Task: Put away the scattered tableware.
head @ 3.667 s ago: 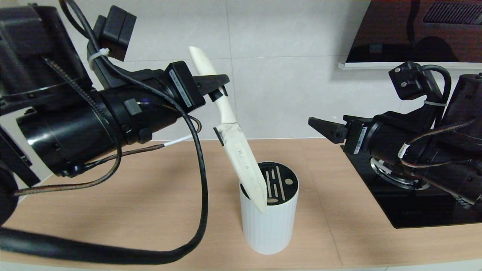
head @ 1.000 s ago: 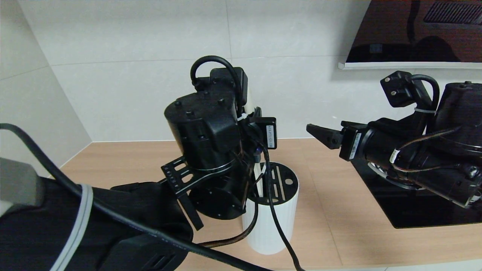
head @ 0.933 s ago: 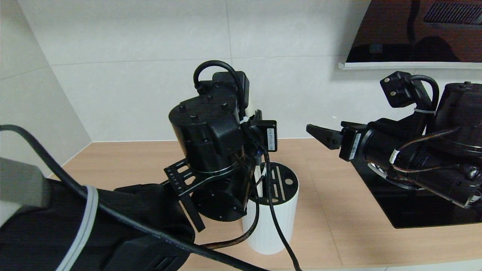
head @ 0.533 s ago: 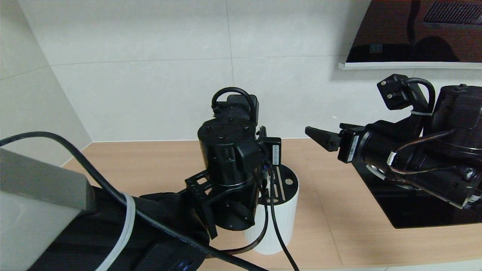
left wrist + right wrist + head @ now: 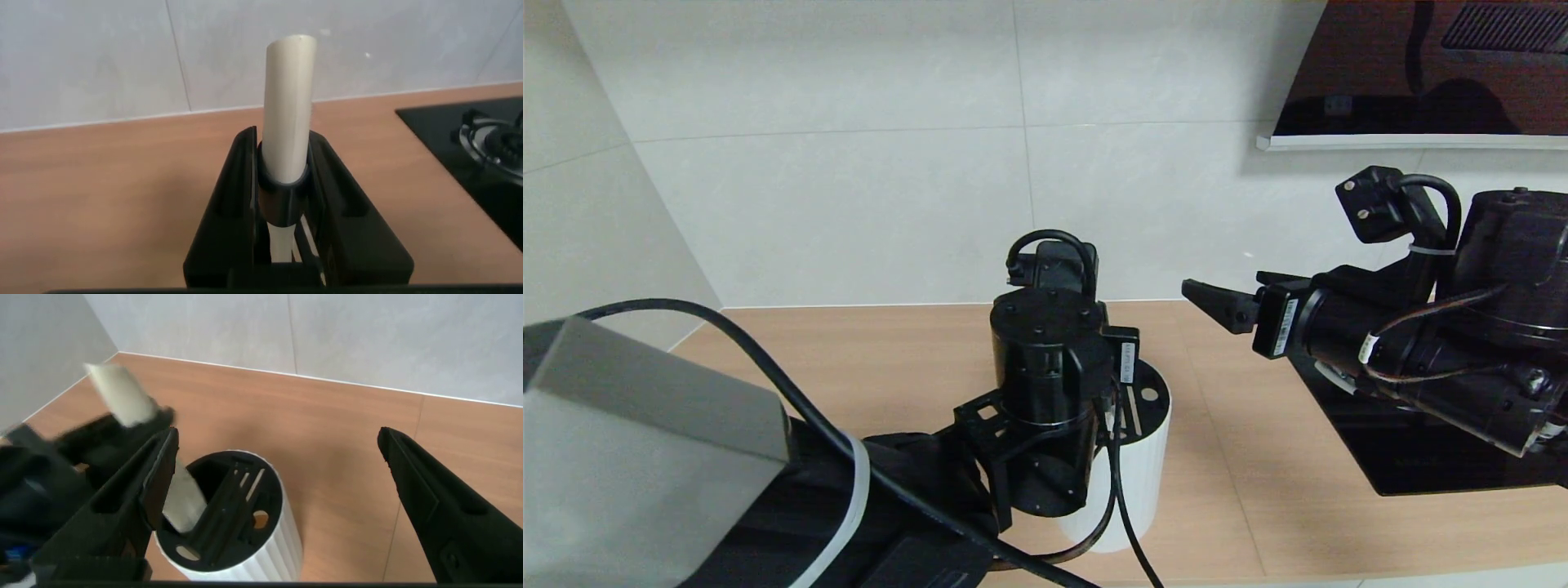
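Kitchen bench [image 5: 849,351], left to right: the wood runs from the wall [image 5: 849,163] corner on the far left toward the left end effector [image 5: 284,184], with a broad stretch of boards showing on that side of it. The left end effector is clamped on the cream handle of a knife [image 5: 288,98], the handle end standing above its fingers. Directly beneath it stands the white, ribbed knife block [image 5: 1147,457], set near the bench's front edge. In the right wrist view the blade leans down into the slotted black top of the block, on the side away from the right end effector.

To the right of the left end effector a gap of wood separates the block from the straight edge of the black cooktop [image 5: 1421,457]. The right end effector [image 5: 278,434] hangs above that edge, level with the block's top or a little higher, its fingers spread wide and holding nothing. A dark range hood [image 5: 1421,73] is on the wall above it.

Some seconds earlier the left arm reached in from the left, holding the knife high and slanted with its tip at the block's rim. Since then the wrist has swung over the block and, through the last second, sunk lower onto it. The right end effector has barely shifted.
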`<state>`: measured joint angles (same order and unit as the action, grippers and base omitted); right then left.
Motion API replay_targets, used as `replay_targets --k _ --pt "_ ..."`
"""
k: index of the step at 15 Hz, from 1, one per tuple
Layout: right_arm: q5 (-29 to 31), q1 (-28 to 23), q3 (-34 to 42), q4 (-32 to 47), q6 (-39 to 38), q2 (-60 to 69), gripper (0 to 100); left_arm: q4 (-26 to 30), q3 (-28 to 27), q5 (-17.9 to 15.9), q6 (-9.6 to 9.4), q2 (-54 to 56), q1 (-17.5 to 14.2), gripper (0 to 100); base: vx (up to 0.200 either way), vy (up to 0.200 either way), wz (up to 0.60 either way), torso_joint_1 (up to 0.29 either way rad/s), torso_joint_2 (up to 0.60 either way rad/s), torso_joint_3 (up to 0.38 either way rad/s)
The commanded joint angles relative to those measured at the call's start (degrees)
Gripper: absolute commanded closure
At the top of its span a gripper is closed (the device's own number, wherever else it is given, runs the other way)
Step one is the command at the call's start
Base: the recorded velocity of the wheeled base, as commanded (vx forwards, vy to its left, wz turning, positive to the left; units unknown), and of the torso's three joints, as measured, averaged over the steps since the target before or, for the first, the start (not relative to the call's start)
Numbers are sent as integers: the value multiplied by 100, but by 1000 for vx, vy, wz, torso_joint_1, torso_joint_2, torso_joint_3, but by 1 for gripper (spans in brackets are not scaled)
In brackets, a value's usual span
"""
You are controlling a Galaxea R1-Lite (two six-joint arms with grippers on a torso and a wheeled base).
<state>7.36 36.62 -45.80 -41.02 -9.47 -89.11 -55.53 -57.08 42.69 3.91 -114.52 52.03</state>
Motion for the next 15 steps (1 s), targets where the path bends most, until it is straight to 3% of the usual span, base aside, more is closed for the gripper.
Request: replay_targets --k 1,4,15 --pt "2 3 10 -2 -2 -1 0 -2 -5 2 4 -185 0 100 0 0 0 0 0 0" --pt "2 3 10 -2 -2 17 0 -2 -5 2 118 -352 0 100 0 0 0 0 0 0" --pt "2 21 36 -2 -2 8 0 7 91 2 118 -352 0 100 0 0 0 0 0 0"
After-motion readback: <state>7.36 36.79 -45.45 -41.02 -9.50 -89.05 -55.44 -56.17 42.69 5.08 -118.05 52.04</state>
